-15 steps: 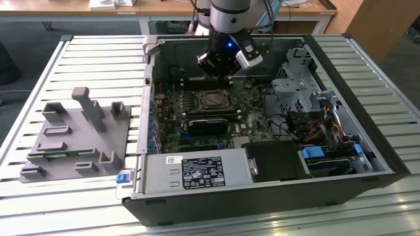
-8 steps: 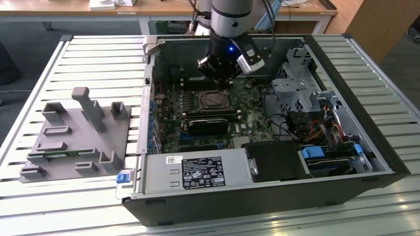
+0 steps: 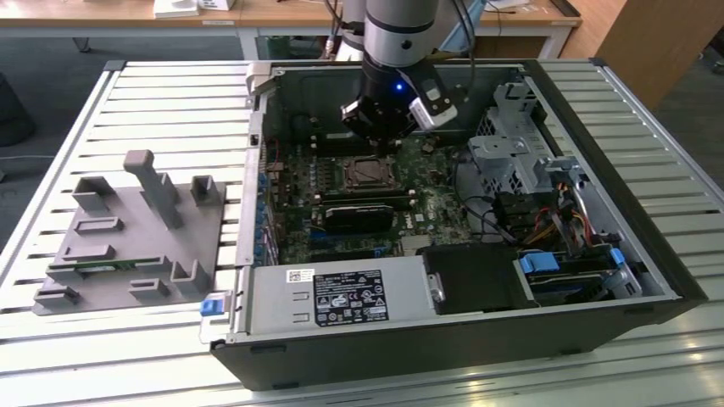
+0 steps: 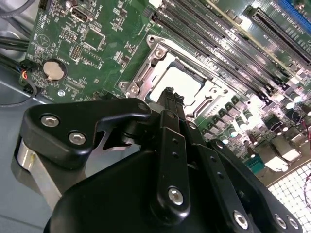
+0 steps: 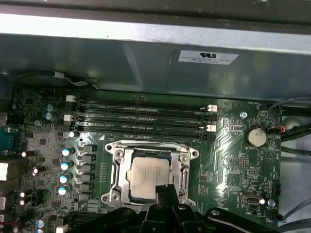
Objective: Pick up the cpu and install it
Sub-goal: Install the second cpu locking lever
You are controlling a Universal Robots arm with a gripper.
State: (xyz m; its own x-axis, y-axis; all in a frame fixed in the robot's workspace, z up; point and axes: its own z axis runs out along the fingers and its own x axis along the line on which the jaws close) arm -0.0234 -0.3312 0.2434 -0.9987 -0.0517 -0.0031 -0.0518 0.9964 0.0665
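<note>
One cpu [image 5: 149, 176] sits in the motherboard socket [image 5: 150, 174], directly beneath the claw [image 5: 165, 193]; the claw is closed. Its flat top looks silvery-grey and square.

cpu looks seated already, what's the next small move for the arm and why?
Probably a short straight lift. The cpu lies flat inside the socket frame, and the gripper hangs just above its edge, so rising avoids dragging across the chip or frame.
</note>
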